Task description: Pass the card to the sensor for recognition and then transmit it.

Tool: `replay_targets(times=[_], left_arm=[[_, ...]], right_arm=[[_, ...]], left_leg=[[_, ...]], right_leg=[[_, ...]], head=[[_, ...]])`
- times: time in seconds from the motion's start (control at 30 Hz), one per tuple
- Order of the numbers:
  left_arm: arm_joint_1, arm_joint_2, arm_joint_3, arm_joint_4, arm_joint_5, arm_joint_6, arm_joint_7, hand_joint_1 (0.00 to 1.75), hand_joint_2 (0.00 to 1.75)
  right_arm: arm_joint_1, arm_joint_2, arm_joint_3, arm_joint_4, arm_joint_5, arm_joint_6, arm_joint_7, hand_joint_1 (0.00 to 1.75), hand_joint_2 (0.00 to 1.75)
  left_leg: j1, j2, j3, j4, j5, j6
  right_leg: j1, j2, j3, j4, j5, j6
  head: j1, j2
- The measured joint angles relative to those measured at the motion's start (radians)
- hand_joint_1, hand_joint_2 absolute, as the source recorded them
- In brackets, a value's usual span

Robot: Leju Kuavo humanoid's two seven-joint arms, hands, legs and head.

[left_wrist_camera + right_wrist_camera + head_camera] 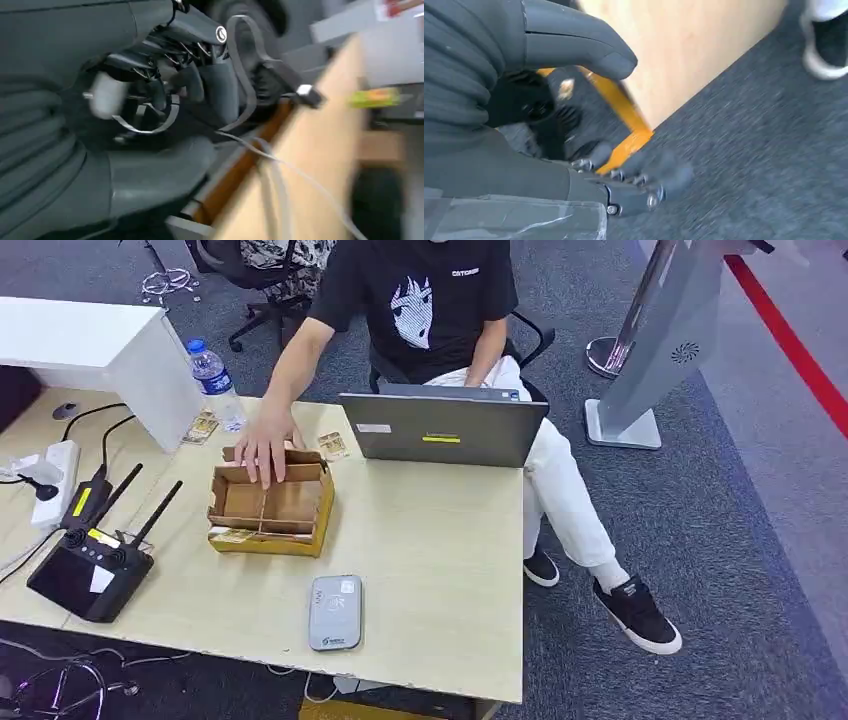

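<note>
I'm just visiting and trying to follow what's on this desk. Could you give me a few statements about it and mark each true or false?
1. A person's hand rests on the cardboard box. True.
2. The grey card reader lies inside that box. False: it lies on the table, nearer the robot.
3. The laptop is open. True.
4. The water bottle lies on its side. False: it stands upright.

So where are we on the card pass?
Sensor top bare. One card lies on the table by the cardboard box, where a person's hand rests. Right hand hangs beside the table edge, holding nothing; left hand too blurred to judge. Fits before pickup or after handover.
</note>
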Motion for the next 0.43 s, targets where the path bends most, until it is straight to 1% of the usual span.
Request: replay_targets(times=[0.03,0.13,0.2,0.23,0.27,0.3,0.37,0.4,0.43], left_arm=[[0.0,0.006,0.007,0.047,-0.002,0.012,0.009,1.75,1.75],[0.001,0.02,0.026,0.177,-0.003,0.056,0.079,1.75,1.75],[0.001,0.022,0.033,0.24,-0.018,0.089,0.131,1.75,1.75],[0.002,0.022,0.033,0.262,-0.029,0.105,0.161,1.34,1.75],[0.003,0.022,0.032,0.283,-0.045,0.125,0.193,0.05,1.75],[0.004,0.021,0.032,0.3,-0.064,0.143,0.223,0.0,1.75],[0.007,0.015,0.021,0.334,-0.126,0.175,0.297,0.0,1.75],[0.015,0.008,-0.001,0.345,-0.161,0.179,0.34,0.0,1.75],[0.025,0.001,-0.033,0.353,-0.182,0.18,0.363,0.0,1.75]], right_arm=[[0.005,0.0,0.0,0.002,0.01,-0.011,0.012,1.75,1.75],[0.02,0.0,0.005,0.01,0.048,-0.057,0.06,1.75,1.75],[0.032,0.0,0.013,0.015,0.066,-0.079,0.09,1.75,1.75],[0.039,0.0,0.018,0.017,0.075,-0.083,0.103,1.73,1.75],[0.046,0.0,0.022,0.02,0.084,-0.09,0.121,0.19,1.75],[0.053,0.0,0.026,0.022,0.093,-0.097,0.137,0.0,1.75],[0.067,0.0,0.04,0.026,0.131,-0.123,0.184,0.0,1.75],[0.078,0.0,0.057,0.026,0.15,-0.132,0.201,0.0,1.75],[0.089,0.0,0.079,0.026,0.159,-0.134,0.21,0.0,1.75]], left_leg=[[0.0,0.0,0.0,0.0,0.0,0.0],[0.0,-0.001,0.0,0.0,0.0,0.0],[0.0,-0.001,0.0,0.0,0.0,0.0],[0.0,-0.001,0.0,0.0,0.0,0.0],[0.0,-0.001,0.0,0.0,0.0,0.0],[0.0,-0.001,0.0,0.0,0.0,0.0],[0.0,-0.001,0.0,0.0,0.0,0.0],[0.0,-0.001,0.0,0.0,0.0,0.0],[0.0,-0.001,0.0,0.0,-0.001,0.0]], right_leg=[[0.0,0.0,0.0,0.0,0.0,0.0],[0.0,-0.001,0.0,0.0,0.0,0.0],[0.0,-0.001,0.0,0.0,0.0,0.0],[0.0,-0.001,0.0,0.0,0.0,0.0],[0.0,-0.001,0.0,0.0,0.0,0.0],[0.0,-0.001,0.0,0.0,0.0,0.0],[0.0,-0.001,0.0,0.0,0.0,0.0],[0.0,-0.001,0.0,0.0,0.0,0.0],[0.0,-0.001,0.0,0.0,0.0,0.0]], head=[[0.001,0.0],[0.001,0.0],[0.001,0.0],[0.0,0.0],[0.001,0.0],[0.0,0.0],[0.0,0.0],[0.0,0.0],[0.0,0.0]])
